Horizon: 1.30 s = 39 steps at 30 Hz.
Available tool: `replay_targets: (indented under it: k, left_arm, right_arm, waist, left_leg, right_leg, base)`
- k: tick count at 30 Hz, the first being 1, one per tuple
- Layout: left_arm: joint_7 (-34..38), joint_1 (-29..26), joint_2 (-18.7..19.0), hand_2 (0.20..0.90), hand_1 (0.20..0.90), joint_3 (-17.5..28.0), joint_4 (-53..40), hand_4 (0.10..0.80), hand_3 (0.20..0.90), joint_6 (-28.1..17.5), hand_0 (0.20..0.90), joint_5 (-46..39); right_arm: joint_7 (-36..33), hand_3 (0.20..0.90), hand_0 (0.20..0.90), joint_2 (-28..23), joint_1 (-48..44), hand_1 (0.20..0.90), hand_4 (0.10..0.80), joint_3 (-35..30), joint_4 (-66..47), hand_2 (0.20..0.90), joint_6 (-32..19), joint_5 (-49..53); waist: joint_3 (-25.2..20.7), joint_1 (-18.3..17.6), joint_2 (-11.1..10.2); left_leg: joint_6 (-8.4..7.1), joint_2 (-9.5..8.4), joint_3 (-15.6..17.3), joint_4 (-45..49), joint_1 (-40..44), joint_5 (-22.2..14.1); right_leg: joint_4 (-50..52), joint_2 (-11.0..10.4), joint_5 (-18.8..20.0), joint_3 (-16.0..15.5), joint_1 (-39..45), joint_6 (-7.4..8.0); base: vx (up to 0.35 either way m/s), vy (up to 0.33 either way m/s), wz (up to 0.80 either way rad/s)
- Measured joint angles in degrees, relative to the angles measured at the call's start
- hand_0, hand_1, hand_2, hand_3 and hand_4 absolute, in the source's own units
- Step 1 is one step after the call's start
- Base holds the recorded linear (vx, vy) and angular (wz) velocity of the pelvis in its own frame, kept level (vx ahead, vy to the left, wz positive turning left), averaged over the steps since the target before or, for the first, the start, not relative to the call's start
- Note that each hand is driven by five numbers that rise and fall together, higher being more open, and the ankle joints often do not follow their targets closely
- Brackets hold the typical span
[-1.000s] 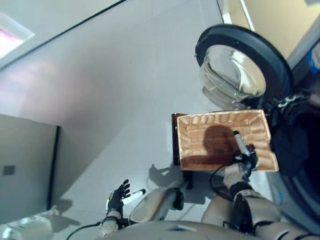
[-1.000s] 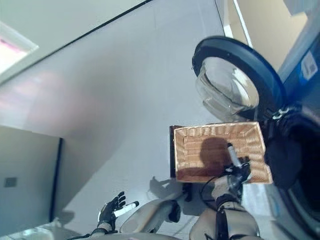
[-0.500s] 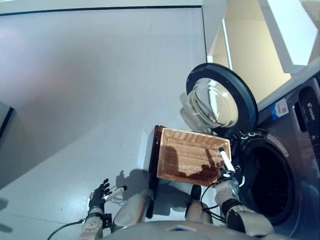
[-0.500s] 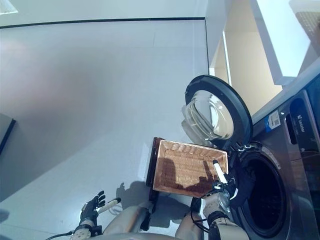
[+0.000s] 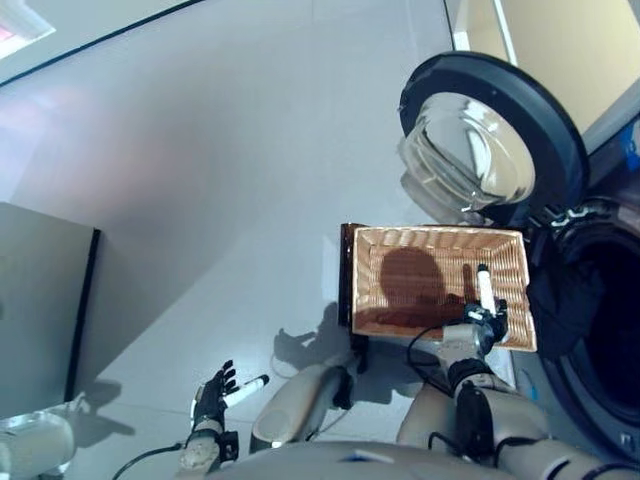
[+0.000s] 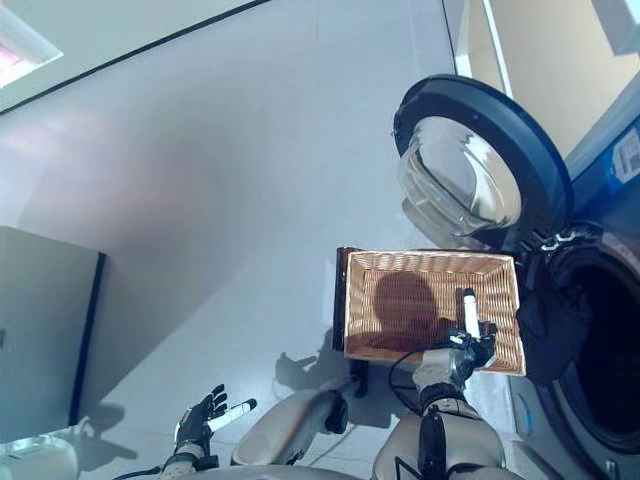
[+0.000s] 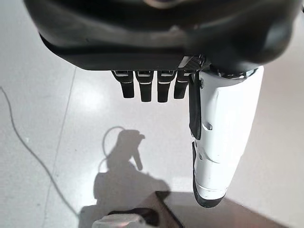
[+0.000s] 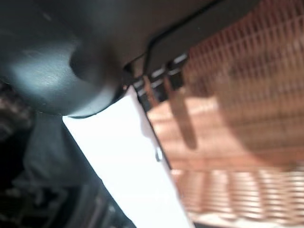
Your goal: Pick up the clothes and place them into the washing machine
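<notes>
The right hand [image 5: 484, 318] hangs over the near right corner of the wicker basket [image 5: 420, 286], its white-covered thumb pointing across the weave; whether its fingers are spread or curled cannot be told. The basket holds no clothes and rests on a dark stand [image 5: 347, 290] on the grey floor [image 5: 220, 180]. Just beside the basket's right edge, dark clothes [image 5: 555, 290] drape over the lower rim of the washing machine [image 5: 605, 330] opening, whose round door [image 5: 490, 140] stands swung wide beyond the basket's far edge. The left hand [image 5: 215, 388] hovers over bare floor, well apart from the basket, fingers relaxed and holding nothing.
</notes>
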Motion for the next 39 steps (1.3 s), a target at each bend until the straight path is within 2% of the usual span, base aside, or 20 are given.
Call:
replay_targets:
  k: [7, 18, 29, 32, 37, 39]
  left_arm:
    - [-0.01, 0.10, -1.44, 0.900, 0.900, -1.24, 0.05, 0.800, 0.900, -0.30, 0.900, 0.08]
    - [0.05, 0.06, -1.56, 0.900, 0.900, -1.27, 0.07, 0.800, 0.900, -1.04, 0.900, 0.08]
    - [0.13, 0.08, -1.52, 0.900, 0.900, -1.10, -0.09, 0.800, 0.900, -1.09, 0.900, 0.09]
    - [0.12, 0.28, -1.47, 0.900, 0.900, -1.13, -1.26, 0.800, 0.900, -1.25, 0.900, 0.13]
    - [-0.01, 1.08, -0.81, 0.900, 0.900, -0.99, -2.64, 0.800, 0.900, -1.79, 0.900, 0.32]
    - [-0.05, 1.56, -0.60, 0.900, 0.900, -0.88, -3.63, 0.800, 0.900, -2.17, 0.900, 0.33]
  right_arm:
    - [-2.15, 0.900, 0.900, -5.98, -1.36, 0.900, 0.800, -2.19, -0.02, 0.900, -0.93, -2.57]
    - [-2.27, 0.900, 0.900, -6.64, -1.34, 0.900, 0.800, -3.34, 0.35, 0.900, -0.95, -3.45]
    - [-2.39, 0.900, 0.900, -7.26, -0.91, 0.900, 0.800, -5.59, 0.44, 0.900, -0.81, -3.44]
    - [-3.65, 0.900, 0.900, -9.35, -1.58, 0.900, 0.800, -5.47, 0.41, 0.900, -0.65, -5.12]
    - [-7.19, 0.900, 0.900, -18.76, -4.73, 0.900, 0.800, -4.36, 0.66, 0.900, 3.80, -10.13]
    - [-7.38, 0.900, 0.900, -21.03, -5.40, 0.900, 0.800, -3.06, 0.74, 0.900, 5.22, -12.58]
  waist:
    - [-0.16, -0.45, 0.63]
    - [-0.32, -1.76, 0.91]
    - [-0.67, -1.90, 0.74]
    - [-0.67, -1.70, 0.75]
    - [-0.81, -1.18, 0.94]
    - [-0.81, -0.93, 0.95]
  left_leg:
    - [0.00, 0.23, 1.34, -1.40, 0.11, 0.02]
    - [-0.04, 0.37, 2.71, -1.77, 0.64, 0.04]
    - [-0.02, 0.38, 2.70, -1.85, 1.16, 0.05]
    - [-0.02, 0.30, 2.70, -1.82, 1.15, 0.05]
    - [0.00, 0.03, 3.65, -1.85, 0.52, 0.04]
    - [0.01, 0.03, 3.89, -1.84, -0.04, 0.05]
  right_leg:
    - [0.06, 0.43, 0.03, 1.81, -1.64, 0.09]
    - [-0.14, 0.61, 0.15, 3.00, -1.85, 0.38]
    - [0.30, 0.65, 0.28, 3.16, -1.61, 0.59]
    - [0.83, 0.56, 0.26, 3.17, -1.76, 0.60]
    - [0.90, 0.44, 0.40, 4.53, -3.08, 0.97]
    - [0.94, 0.40, 0.55, 4.65, -3.83, 1.17]
  base:
    - [0.050, 0.018, -0.12]
    - [0.026, -0.011, -0.06]
    - [-0.006, -0.008, -0.01]
    - [-0.015, 0.008, 0.00]
    - [-0.036, 0.017, -0.09]
    - [-0.041, 0.009, -0.07]
